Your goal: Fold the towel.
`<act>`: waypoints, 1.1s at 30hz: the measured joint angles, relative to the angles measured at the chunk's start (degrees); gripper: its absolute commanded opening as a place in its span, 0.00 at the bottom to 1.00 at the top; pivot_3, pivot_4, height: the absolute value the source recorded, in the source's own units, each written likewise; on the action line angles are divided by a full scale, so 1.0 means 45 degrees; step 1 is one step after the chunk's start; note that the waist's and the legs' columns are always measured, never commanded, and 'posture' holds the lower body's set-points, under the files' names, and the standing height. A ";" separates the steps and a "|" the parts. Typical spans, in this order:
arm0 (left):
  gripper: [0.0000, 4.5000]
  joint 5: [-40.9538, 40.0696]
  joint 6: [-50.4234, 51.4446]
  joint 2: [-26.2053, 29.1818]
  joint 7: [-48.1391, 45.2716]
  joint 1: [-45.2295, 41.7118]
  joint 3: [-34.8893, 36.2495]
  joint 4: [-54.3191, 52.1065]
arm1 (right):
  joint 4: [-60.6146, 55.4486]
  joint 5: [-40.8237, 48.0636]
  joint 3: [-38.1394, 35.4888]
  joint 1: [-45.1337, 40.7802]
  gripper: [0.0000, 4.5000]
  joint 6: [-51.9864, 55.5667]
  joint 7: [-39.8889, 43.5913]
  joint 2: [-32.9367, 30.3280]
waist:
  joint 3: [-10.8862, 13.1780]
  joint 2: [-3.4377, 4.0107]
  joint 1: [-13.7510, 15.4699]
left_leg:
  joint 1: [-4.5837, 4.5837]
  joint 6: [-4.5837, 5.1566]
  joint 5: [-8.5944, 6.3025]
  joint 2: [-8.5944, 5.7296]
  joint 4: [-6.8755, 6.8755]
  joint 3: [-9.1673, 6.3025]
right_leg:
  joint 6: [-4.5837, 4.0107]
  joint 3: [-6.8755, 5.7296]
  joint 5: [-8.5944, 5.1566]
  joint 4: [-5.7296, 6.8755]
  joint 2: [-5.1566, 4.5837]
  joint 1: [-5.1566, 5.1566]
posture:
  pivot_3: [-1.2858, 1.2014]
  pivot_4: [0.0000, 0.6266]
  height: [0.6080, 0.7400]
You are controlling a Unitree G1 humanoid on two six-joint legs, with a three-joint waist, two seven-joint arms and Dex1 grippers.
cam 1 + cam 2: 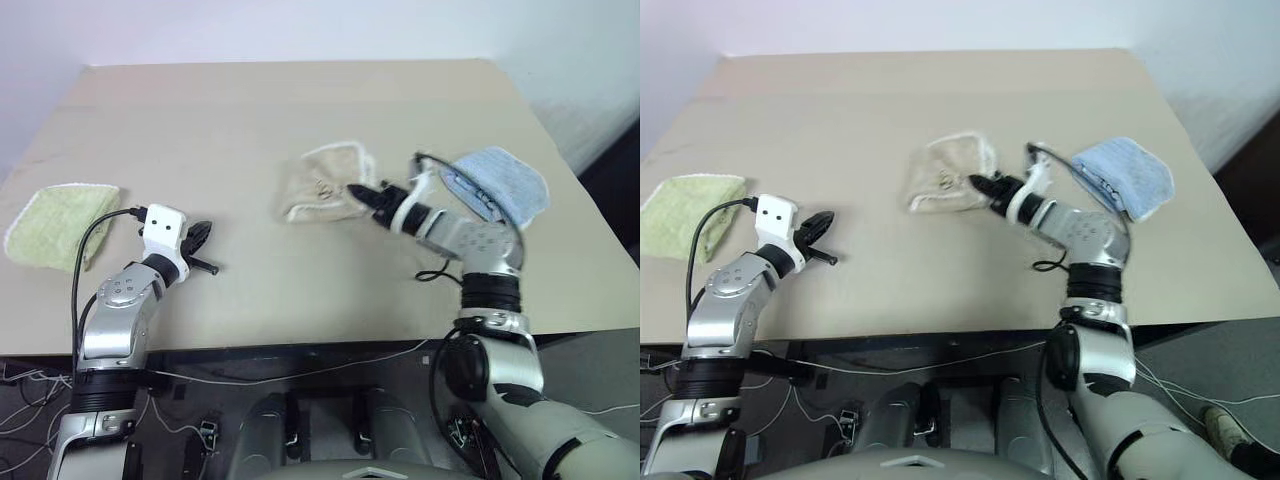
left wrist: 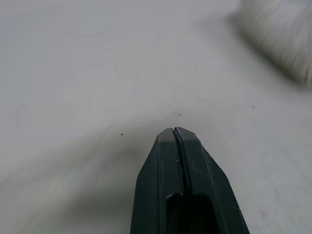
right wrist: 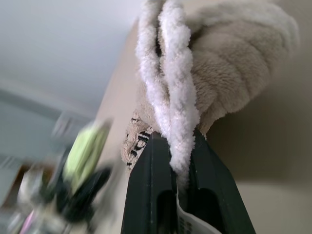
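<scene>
- Right now we have the towel bunched near the middle of the table, a soft beige cloth with white corded trim and a small dark embroidered mark facing up.
- Our right gripper is clamped on the towel's near right edge; in the right wrist view the two black fingers pinch the fluffy white cord between them, with plush beige pile bulging beyond.
- The towel lies just ahead and to the left of that gripper, toward the table's centre, its bunched body running roughly across the table from the pinched edge.
- We judge the fold turns on this: the held edge must be carried across the cloth to the left, so the right arm, already attached, is the one placed to do it.
- Our left gripper is well apart from the towel, low over bare table, its fingers pressed together on nothing, as the left wrist view shows.
- A fluffy light-green towel lies flat near the table's left edge, beside the left arm.
- A light-blue towel, folded and thicker, sits just behind the right forearm, close enough that we think a wide sweep might brush it.
</scene>
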 measured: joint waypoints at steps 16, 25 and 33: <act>0.00 0.0397 -0.0275 -0.0579 -0.0498 -0.1155 -0.1072 0.1106 | 0.2852 -0.0202 -0.3444 0.0094 0.00 -0.2276 -0.3895 -0.4208 | 0.0003 0.0007 0.0111 | 0.0005 0.0000 0.0008 0.0020 0.0005 0.0017 | 0.0004 0.0010 -0.0001 -0.0001 0.0028 0.0000 | 0.52 0.24 1.00; 0.00 0.0508 -0.0469 -0.0664 -0.0641 -0.1198 -0.1292 0.1476 | 0.2337 -0.0158 -0.3268 0.0453 0.65 -0.2405 -0.4140 -0.4200 | 0.0004 0.0008 0.0162 | 0.0005 0.0001 0.0008 0.0018 0.0012 0.0012 | 0.0006 0.0010 -0.0001 0.0001 0.0027 0.0005 | 0.52 0.24 1.00; 0.00 0.0517 -0.0542 -0.0854 -0.0739 -0.1249 -0.1372 0.1638 | 0.0810 -0.0066 -0.3243 0.1422 0.99 -0.2359 -0.4524 -0.4163 | 0.0004 0.0008 0.0185 | 0.0004 0.0002 0.0008 0.0018 0.0017 0.0009 | 0.0008 0.0009 -0.0001 0.0001 0.0026 0.0008 | 0.52 0.24 1.00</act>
